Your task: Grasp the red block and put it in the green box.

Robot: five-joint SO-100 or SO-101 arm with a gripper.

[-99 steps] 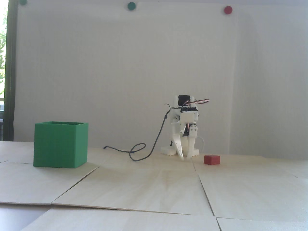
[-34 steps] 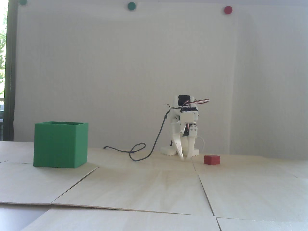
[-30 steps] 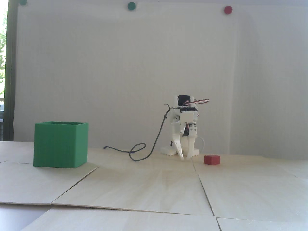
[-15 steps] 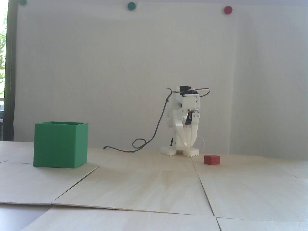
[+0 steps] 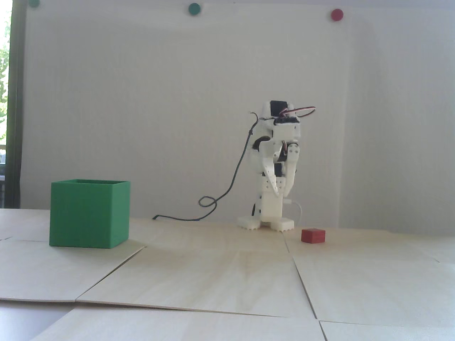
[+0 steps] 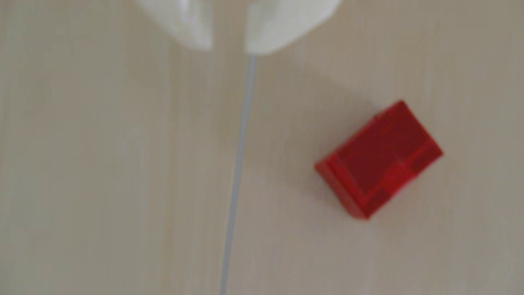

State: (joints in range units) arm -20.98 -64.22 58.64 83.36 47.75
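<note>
The white arm (image 5: 275, 167) now stands taller than it did moments earlier, its gripper (image 5: 280, 193) lifted from the tabletop to hang in front of the arm's own base, and the dark cable (image 5: 234, 174) behind it is drawn up with it; block and box sit where they were. In the fixed view, left to right: the green box (image 5: 89, 213), a large matte open-topped cube with finely ridged sides, rests on the pale wooden table (image 5: 227, 277); well apart to the right, near the arm's base, lies the red block (image 5: 313, 236), low, matte and dark red, wider than tall. The gripper is empty, its jaws a narrow gap apart with the tips nearly meeting. In the blurred wrist view the fingertips (image 6: 195, 25) enter from the top edge with a slim gap between them, above a seam in the boards, and the red block (image 6: 378, 160) lies askew to the right. No writing or labels are legible.
</note>
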